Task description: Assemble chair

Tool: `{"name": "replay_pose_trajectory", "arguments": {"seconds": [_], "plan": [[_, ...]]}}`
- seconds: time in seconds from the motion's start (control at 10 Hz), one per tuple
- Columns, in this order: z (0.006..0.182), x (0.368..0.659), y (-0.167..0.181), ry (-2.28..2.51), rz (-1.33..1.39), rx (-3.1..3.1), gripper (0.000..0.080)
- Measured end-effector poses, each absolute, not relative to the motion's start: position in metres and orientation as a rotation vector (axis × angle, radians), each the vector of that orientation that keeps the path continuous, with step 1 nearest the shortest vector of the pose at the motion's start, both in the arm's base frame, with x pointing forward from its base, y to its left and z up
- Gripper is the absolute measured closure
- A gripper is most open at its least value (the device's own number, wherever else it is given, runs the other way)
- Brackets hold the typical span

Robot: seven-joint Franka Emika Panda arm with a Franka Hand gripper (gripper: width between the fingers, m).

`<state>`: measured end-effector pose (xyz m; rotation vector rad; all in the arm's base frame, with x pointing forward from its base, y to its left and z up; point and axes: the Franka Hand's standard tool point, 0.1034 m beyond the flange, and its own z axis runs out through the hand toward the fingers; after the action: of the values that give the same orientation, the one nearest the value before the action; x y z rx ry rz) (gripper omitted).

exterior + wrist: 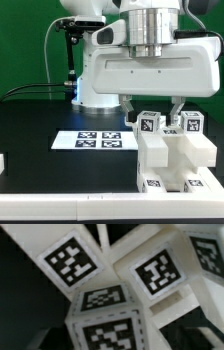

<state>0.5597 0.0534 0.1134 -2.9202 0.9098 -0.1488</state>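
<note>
The chair (168,152), a stepped white block with black-and-white tags, stands on the bench (40,140); the end effector (152,108) straddles one of its top posts, not yet gripping.

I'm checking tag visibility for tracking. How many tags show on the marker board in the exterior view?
4, in two rows on the marker board, which lies on the black table at the exterior view's left of the chair. Its right end nears the chair, so a further tag may be hidden.

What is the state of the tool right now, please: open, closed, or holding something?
Tool: fingers straddle one top post of the chair; they are open, not yet gripping it.
</note>
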Motion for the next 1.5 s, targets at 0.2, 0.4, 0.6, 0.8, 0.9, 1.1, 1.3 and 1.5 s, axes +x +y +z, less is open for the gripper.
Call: {"name": "replay_pose_trajectory", "arguments": {"seconds": [0.2, 0.4, 0.6, 0.8, 0.9, 1.1, 1.3, 1.5], "plan": [[0.1127, 0.5593, 0.0522, 0.955, -0.145, -2.904, 0.0515], [0.1129, 0.5587, 0.0514, 1.182, -0.121, -2.811, 0.0515], [0.113, 0.5567, 0.0492, 1.499, -0.052, -2.657, 0.0515], [0.1122, 0.5548, 0.0468, 1.85, -0.007, -2.387, 0.0515], [0.1123, 0.5543, 0.0468, 1.96, 0.007, -2.29, 0.0515], [0.112, 0.5529, 0.0474, 2.109, 0.025, -2.154, 0.0515], [0.1121, 0.5524, 0.0472, 2.228, 0.037, -2.031, 0.0515], [0.1127, 0.5524, 0.0473, 2.325, 0.05, -1.916, 0.0515]]}}
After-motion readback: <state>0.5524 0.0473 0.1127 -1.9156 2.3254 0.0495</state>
